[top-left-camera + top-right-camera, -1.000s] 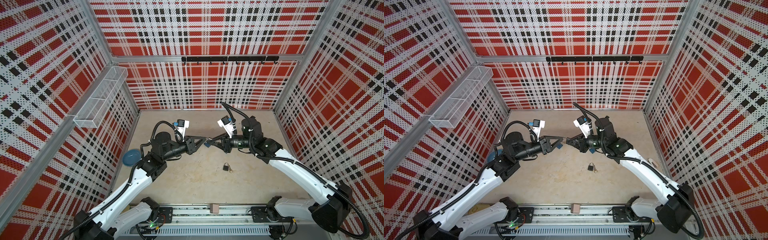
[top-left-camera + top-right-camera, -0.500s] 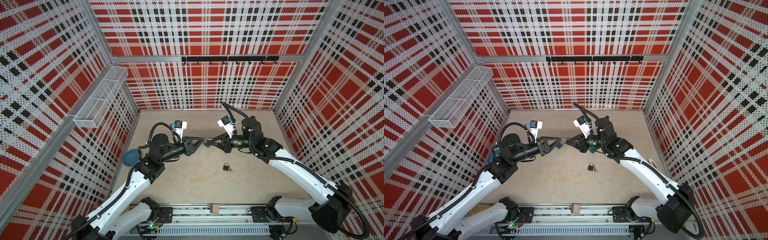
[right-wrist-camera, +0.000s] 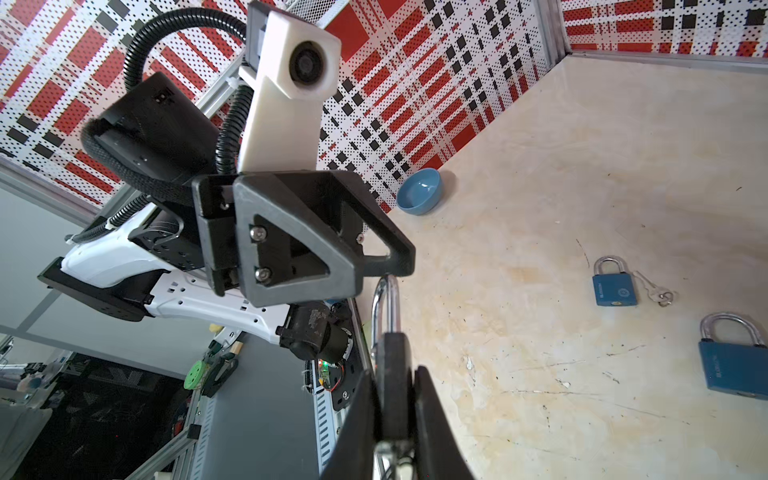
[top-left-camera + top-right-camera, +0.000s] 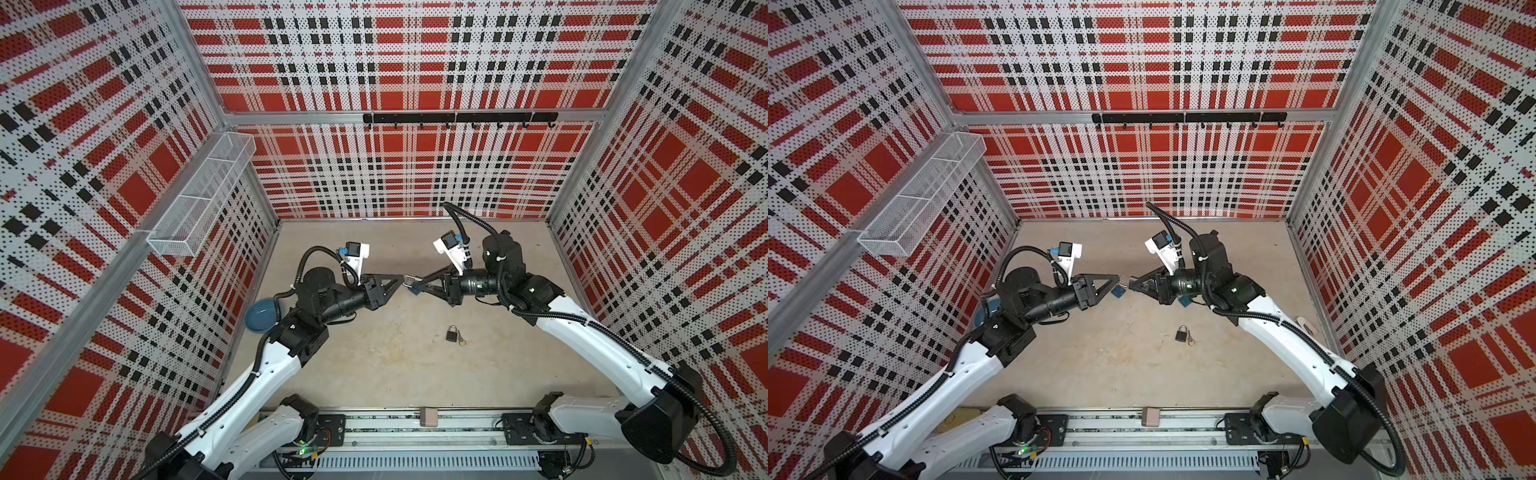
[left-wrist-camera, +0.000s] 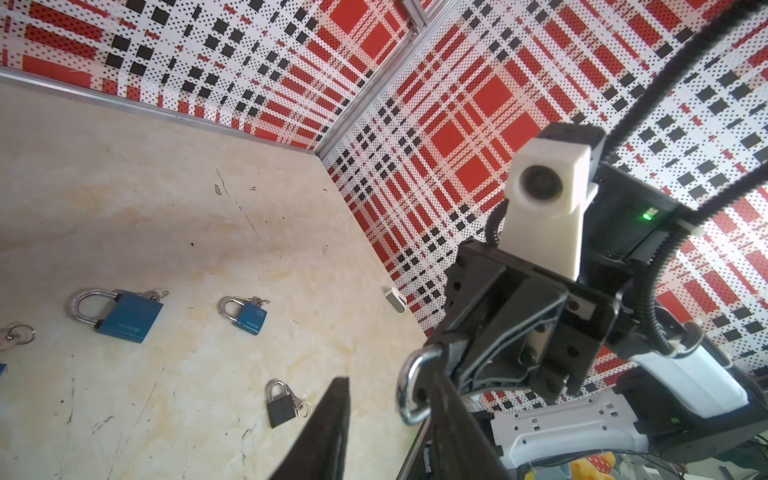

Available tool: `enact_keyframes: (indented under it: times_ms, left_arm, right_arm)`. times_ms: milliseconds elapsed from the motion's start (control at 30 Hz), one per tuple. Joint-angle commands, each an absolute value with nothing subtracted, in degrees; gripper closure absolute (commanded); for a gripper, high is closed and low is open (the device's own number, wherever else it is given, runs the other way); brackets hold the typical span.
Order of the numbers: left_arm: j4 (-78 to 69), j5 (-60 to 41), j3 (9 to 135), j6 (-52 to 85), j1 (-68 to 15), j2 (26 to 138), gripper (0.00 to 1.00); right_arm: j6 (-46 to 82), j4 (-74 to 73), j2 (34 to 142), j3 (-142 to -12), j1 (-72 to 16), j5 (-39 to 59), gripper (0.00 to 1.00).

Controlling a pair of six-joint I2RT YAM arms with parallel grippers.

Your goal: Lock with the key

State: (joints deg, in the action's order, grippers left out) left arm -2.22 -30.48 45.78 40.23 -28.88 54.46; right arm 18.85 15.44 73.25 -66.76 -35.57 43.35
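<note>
A black padlock with a silver shackle is held up above the table, and my right gripper is shut on its body. A silvery bit of key ring shows under the body; I cannot make out the key itself. In both top views the two grippers meet tip to tip at mid-table, the right gripper facing the left gripper. My left gripper is open. The shackle lies against the inner side of one finger, apart from the other.
On the table lie a second black padlock with a key ring and three blue padlocks with keys. A blue bowl sits by the left wall. A wire basket hangs on that wall.
My left gripper's jaws have widened and the left arm has drawn back a little to the left. The right arm and the padlock it holds have not moved.
</note>
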Motion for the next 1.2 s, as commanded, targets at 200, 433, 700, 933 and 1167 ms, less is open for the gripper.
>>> enact_keyframes:
  times_ms: [200, 433, 700, 933, 1167]
  left_arm:
    - [-6.2, -32.9, 46.1, 41.5, -28.5, 55.6, 0.67]
    - [-6.8, -33.3, 46.2, 42.0, -28.7, 56.3, 0.71]
    - [-6.9, -33.4, 46.0, 42.2, -28.8, 56.3, 0.75]
    - [-6.9, -33.4, 45.9, 42.3, -28.8, 56.2, 0.78]
    - [-7.0, -33.6, 45.8, 42.2, -28.9, 56.5, 0.78]
  right_arm:
    - [18.7, 12.0, 74.1, -68.4, -35.4, 44.9, 1.00]
    - [18.8, 11.9, 74.0, -68.5, -35.3, 45.2, 1.00]
    - [18.9, 12.0, 73.7, -68.5, -35.4, 45.0, 1.00]
    - [19.2, 11.6, 73.9, -68.6, -35.4, 45.0, 1.00]
    - [19.2, 11.6, 74.0, -68.6, -35.3, 44.8, 1.00]
